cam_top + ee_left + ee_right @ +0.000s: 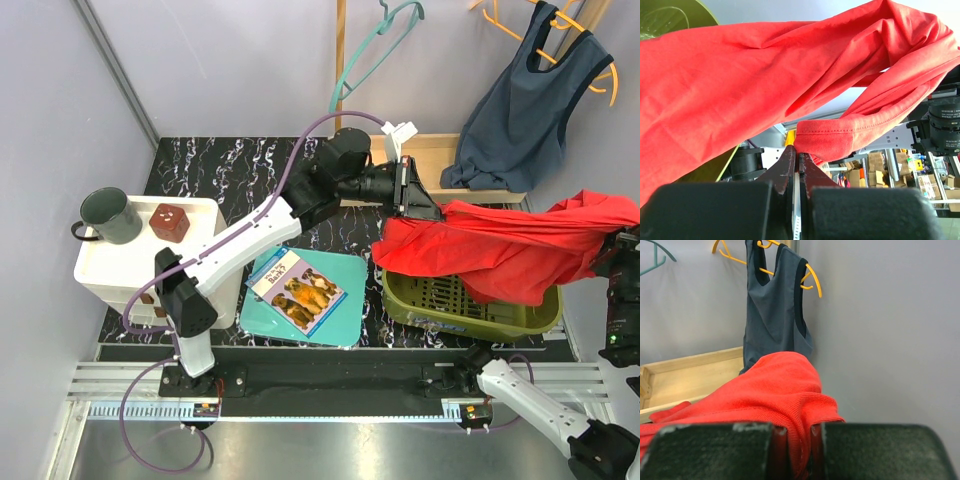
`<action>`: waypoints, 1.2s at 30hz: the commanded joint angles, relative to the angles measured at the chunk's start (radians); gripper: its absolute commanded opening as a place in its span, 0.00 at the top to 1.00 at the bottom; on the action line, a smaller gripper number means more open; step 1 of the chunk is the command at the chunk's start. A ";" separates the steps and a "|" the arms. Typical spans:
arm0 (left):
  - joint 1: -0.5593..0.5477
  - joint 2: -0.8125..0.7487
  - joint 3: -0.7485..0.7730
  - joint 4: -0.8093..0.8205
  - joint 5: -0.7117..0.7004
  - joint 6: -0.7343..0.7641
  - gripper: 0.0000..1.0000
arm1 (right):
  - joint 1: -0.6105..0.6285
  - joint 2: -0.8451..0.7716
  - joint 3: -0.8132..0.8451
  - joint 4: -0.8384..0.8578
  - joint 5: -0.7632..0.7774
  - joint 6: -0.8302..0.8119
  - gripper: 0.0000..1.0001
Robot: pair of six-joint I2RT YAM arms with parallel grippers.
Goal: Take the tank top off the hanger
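Red garment (pixel 500 250) spans above the basket (pixel 450 300): I hold its ends, left fingers (pixel 786 167) and right fingers (pixel 781 452) clenched.

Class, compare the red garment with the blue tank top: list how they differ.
The red garment is stretched sideways between the left claw and right claw; the blue tank top hangs from an orange hanger. The red garment is bunched over the green basket; the blue tank top hangs smooth. Both are cloth.
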 commanded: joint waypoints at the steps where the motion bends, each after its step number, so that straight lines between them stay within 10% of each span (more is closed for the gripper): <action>1: 0.008 0.014 0.021 -0.033 -0.007 0.011 0.99 | 0.001 -0.049 0.005 0.087 0.092 -0.041 1.00; 15: -0.038 0.104 0.089 -0.033 -0.006 -0.009 1.00 | 0.007 -0.183 -0.035 0.081 0.201 -0.068 1.00; 36: 0.052 0.109 0.095 -0.458 -0.339 0.273 0.97 | 0.007 0.007 -0.448 -0.152 -0.388 0.820 1.00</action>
